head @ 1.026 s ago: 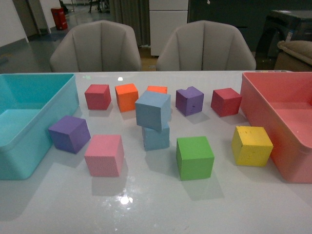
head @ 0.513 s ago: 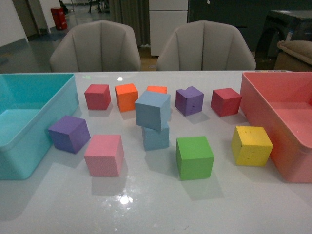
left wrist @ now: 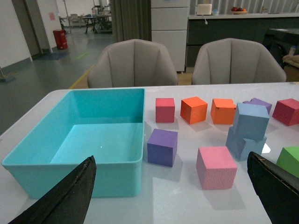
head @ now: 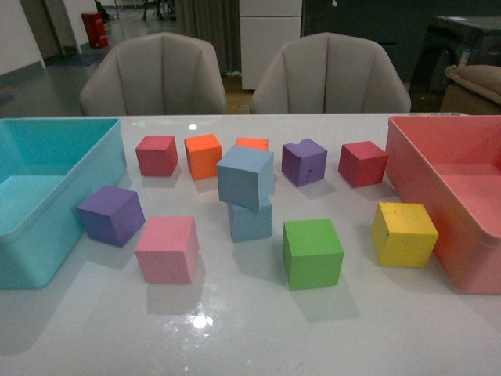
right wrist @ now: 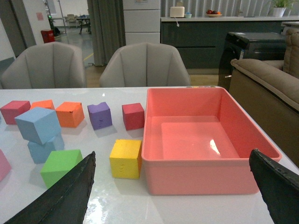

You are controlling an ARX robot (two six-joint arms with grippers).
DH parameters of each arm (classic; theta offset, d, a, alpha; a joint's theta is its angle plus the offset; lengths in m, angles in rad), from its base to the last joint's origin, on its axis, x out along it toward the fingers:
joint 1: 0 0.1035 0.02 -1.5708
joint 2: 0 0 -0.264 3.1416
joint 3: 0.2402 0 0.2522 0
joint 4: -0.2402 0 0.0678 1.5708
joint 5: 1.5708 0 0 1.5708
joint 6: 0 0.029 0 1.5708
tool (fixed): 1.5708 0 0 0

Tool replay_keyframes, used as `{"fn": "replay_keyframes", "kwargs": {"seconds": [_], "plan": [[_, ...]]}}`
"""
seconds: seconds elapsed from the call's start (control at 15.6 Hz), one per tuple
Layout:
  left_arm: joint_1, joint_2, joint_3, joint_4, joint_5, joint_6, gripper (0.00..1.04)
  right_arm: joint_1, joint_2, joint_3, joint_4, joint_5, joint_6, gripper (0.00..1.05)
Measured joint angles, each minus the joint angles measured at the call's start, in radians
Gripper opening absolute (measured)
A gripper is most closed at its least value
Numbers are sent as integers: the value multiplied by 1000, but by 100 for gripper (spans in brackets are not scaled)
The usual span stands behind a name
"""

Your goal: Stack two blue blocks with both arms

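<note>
Step in hand: the stacking looks done, or nearly so. The upper pale dusty-blue foam cube (head: 246, 177) sits on the lower pale blue foam cube (head: 251, 218), and neither arm is near them.

Next move: by my reckoning only a check on whether the stack will stand. The top cube is turned askew and overhangs toward the teal side, so a nudge to square it might be wise; any approach would need to come in gently from both sides.

Look of the pair: matte, slightly rough foam. The upper cube appears larger than the one beneath and is twisted relative to it, so their edges do not line up. It rests on the lower cube, apparently tilted a little.

Where they are: mid-table on the glossy white table (head: 250, 337), between the pink foam cube (head: 167, 249) and the green foam cube (head: 312, 252), in front of the orange cubes.

Left gripper (left wrist: 170, 196): fingers spread wide apart, holding nothing, drawn back near the teal plastic bin (left wrist: 74, 163).

Right gripper (right wrist: 170, 196): likewise spread wide and empty, hanging back near the salmon-pink plastic bin (right wrist: 201, 172).

Front view: neither arm shows.

Risk: the offset top cube could slide off if the table is jogged.
</note>
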Motion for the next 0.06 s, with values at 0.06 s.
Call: {"fn": "replay_keyframes", "kwargs": {"seconds": [0.06], "plan": [[0,0,0,0,0,0,98,0,0,0,0,0,0,98]]}}
